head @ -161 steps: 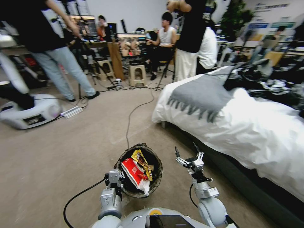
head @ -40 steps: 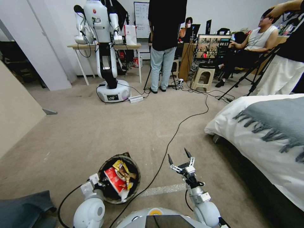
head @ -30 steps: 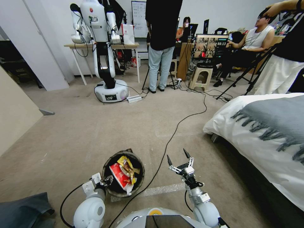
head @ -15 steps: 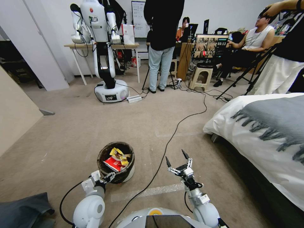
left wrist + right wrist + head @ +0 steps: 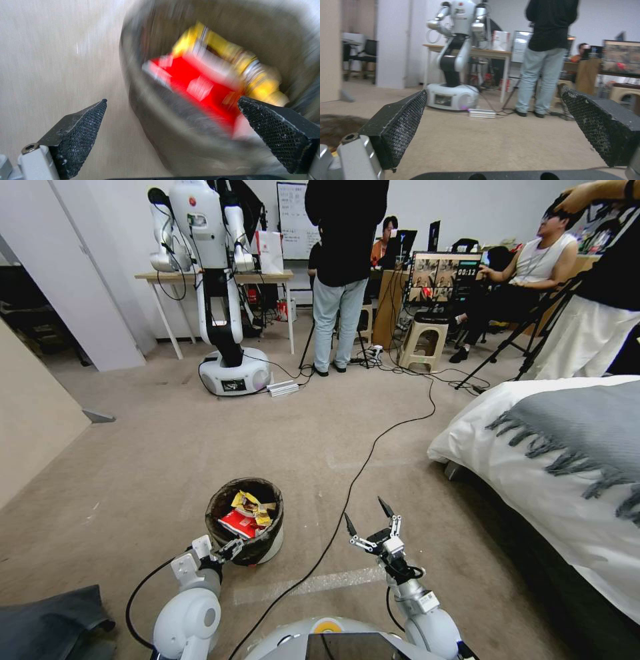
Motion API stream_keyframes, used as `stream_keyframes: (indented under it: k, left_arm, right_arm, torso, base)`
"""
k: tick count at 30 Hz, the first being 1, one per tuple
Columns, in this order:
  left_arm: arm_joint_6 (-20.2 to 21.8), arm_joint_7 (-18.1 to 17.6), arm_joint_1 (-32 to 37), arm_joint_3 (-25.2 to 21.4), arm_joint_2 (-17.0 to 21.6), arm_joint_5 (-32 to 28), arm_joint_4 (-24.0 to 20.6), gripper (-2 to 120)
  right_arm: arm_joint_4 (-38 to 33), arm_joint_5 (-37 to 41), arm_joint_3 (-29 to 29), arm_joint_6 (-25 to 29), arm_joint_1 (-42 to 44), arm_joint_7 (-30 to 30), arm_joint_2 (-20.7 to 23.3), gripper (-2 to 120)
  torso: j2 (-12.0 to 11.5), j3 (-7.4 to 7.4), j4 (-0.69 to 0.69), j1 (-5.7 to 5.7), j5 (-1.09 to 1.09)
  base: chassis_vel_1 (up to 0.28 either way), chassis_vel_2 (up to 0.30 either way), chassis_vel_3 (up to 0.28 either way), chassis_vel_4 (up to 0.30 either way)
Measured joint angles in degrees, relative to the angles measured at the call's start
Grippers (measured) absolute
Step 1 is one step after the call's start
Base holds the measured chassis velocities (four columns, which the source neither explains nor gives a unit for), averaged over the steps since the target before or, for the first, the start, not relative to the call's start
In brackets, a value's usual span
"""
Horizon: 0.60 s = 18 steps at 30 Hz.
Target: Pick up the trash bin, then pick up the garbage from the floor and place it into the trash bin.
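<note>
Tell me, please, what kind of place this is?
Probably a robotics lab dressed as a bedroom. A bed with a white cover stands on the right, yet a second robot is parked by a table, cables run over the floor, and a monitor sits among seated people.

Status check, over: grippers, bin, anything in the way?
Left gripper open at trash bin. Right gripper open, empty. Garbage inside bin. Cable crosses floor between grippers.
</note>
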<state>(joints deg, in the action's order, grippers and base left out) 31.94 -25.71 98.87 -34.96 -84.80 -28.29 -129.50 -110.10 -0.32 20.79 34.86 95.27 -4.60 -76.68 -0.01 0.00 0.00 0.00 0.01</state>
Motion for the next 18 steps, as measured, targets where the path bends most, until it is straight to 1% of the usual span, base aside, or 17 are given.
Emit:
stream_keyframes:
  k: [1, 3, 4, 5, 6, 7, 9, 11, 12, 13, 14, 16, 17, 18]
  left_arm:
    - [0.0, 0.0, 0.0, 0.0, 0.0, 0.0, 0.0, 100]
    - [-2.76, 1.07, 1.07, 1.39, -0.04, 3.45, -1.71, 100]
    - [-2.76, 1.07, 1.07, 1.39, -0.04, 3.45, -1.71, 100]
    - [-5.18, 1.9, 1.71, 2.98, -0.1, 7.66, -3.61, 100]
    - [-6.19, 2.2, 1.91, 3.61, -0.13, 9.47, -4.43, 100]
    - [-6.19, 2.2, 1.91, 3.61, -0.13, 9.47, -4.43, 100]
    - [-8.16, 2.78, 2.18, 4.65, -0.22, 12.58, -5.63, 100]
    - [-8.78, 3.0, 2.28, 4.9, -0.23, 13.39, -5.94, 100]
    - [-10.62, 3.91, 2.58, 5.6, -0.29, 15.8, -6.93, 100]
    - [-14.32, 5.82, 3.34, 6.28, -0.36, 20.47, -7.72, 100]
    - [-14.32, 5.82, 3.34, 6.28, -0.36, 20.47, -7.72, 100]
    - [-22.02, 9.02, 4.75, 6.32, -0.49, 29.77, -6.7, 100]
    - [-22.02, 9.02, 4.75, 6.32, -0.49, 29.77, -6.7, 100]
    - [-25.5, 9.78, 5.39, 6.36, -0.55, 32.73, -5.84, 100]
  right_arm:
    - [0.0, 0.0, 0.0, 0.0, 0.0, 0.0, 0.0, 100]
    - [-0.6, -0.41, -0.32, -1.11, -0.14, 2.98, -0.19, 100]
    - [-0.6, -0.41, -0.32, -1.11, -0.14, 2.98, -0.19, 100]
    - [-0.97, -0.57, -0.46, -1.59, -0.12, 4.1, -0.29, 100]
    - [-1.0, -0.69, -0.46, -1.63, -0.12, 4.21, -0.31, 100]
    - [-1.0, -0.69, -0.46, -1.63, -0.12, 4.21, -0.31, 100]
    - [-1.01, -0.87, -0.46, -1.64, -0.09, 4.24, -0.34, 100]
    - [-1.01, -0.91, -0.46, -1.64, -0.09, 4.25, -0.37, 100]
    - [-1.02, -1.06, -0.47, -1.61, -0.04, 4.24, -0.47, 100]
    - [-1.08, -1.59, -0.46, -1.55, 0.0, 4.31, -0.71, 100]
    - [-1.08, -1.59, -0.46, -1.55, 0.0, 4.31, -0.71, 100]
    - [-1.54, -3.25, -0.48, -1.6, -0.02, 5.59, -1.36, 100]
    - [-1.54, -3.25, -0.48, -1.6, -0.02, 5.59, -1.36, 100]
    - [-2.0, -4.0, -0.59, -2.15, 0.02, 6.62, -1.71, 100]
  torso:
    - [0.0, 0.0, 0.0, 0.0, 0.0]
    - [0.0, 0.0, 0.0, 0.0, -0.01]
    - [0.0, 0.0, 0.0, 0.0, -0.01]
    - [0.0, 0.0, 0.0, 0.0, 0.0]
    - [0.0, 0.0, 0.0, 0.0, 0.0]
    - [0.0, 0.0, 0.0, 0.0, 0.0]
    - [0.0, 0.0, -0.01, 0.0, 0.0]
    - [0.0, 0.0, 0.0, 0.0, 0.0]
    - [0.0, 0.0, -0.01, 0.0, -0.01]
    - [0.0, 0.0, -0.01, 0.0, 0.0]
    - [0.0, 0.0, -0.01, 0.0, 0.0]
    - [0.0, 0.0, 0.0, -0.01, 0.01]
    - [0.0, 0.0, 0.0, -0.01, 0.01]
    - [0.0, 0.0, -0.01, 0.0, -0.03]
  base:
    - [0.0, 0.0, 0.0, 0.0]
    - [0.0, 0.0, 0.0, 0.0]
    - [0.0, 0.0, 0.0, 0.0]
    - [0.0, 0.0, 0.0, 0.0]
    - [0.0, 0.0, 0.0, 0.0]
    - [0.0, 0.0, 0.0, 0.0]
    - [0.0, 0.0, 0.0, 0.0]
    - [0.0, 0.0, 0.0, 0.0]
    - [0.0, 0.0, 0.0, 0.0]
    - [0.0, 0.0, 0.0, 0.0]
    - [0.0, 0.0, 0.0, 0.0]
    - [0.0, 0.0, 0.0, 0.0]
    - [0.0, 0.0, 0.0, 0.0]
    - [0.0, 0.0, 0.0, 0.0]
